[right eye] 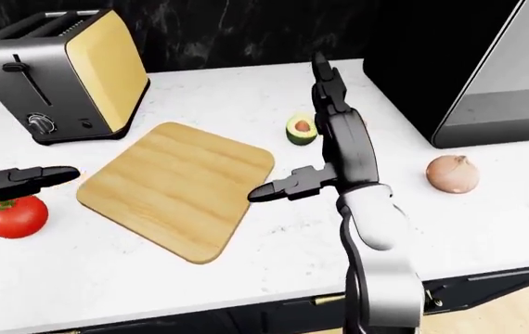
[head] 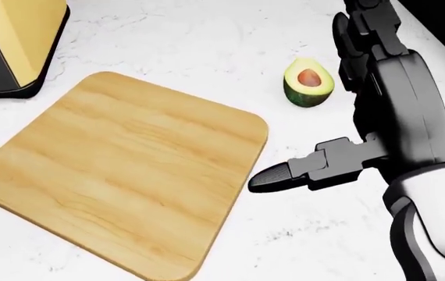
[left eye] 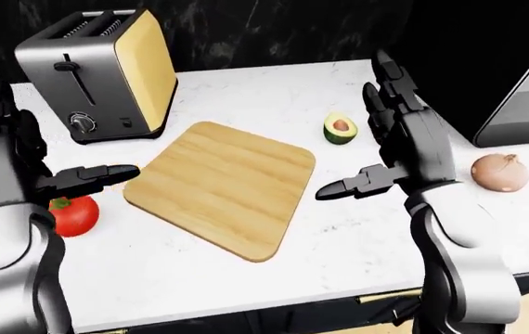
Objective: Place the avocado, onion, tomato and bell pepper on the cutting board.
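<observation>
The wooden cutting board [left eye: 220, 184] lies bare on the white counter. A halved avocado [head: 308, 82] rests cut side up, just off the board's upper right corner. My right hand [left eye: 362, 142] is open beside it, fingers upright, with the thumb [head: 273, 175] pointing left at the board's right edge. The tomato [left eye: 73, 214] sits left of the board, under my open left hand [left eye: 56, 142]. Far to the right lies the onion [left eye: 499, 171]. No bell pepper shows.
A steel and yellow toaster [left eye: 98, 69] stands above and left of the board. A dark appliance [left eye: 524, 97] fills the upper right, above the onion. The counter's near edge [left eye: 274, 299] runs along the bottom of the eye views.
</observation>
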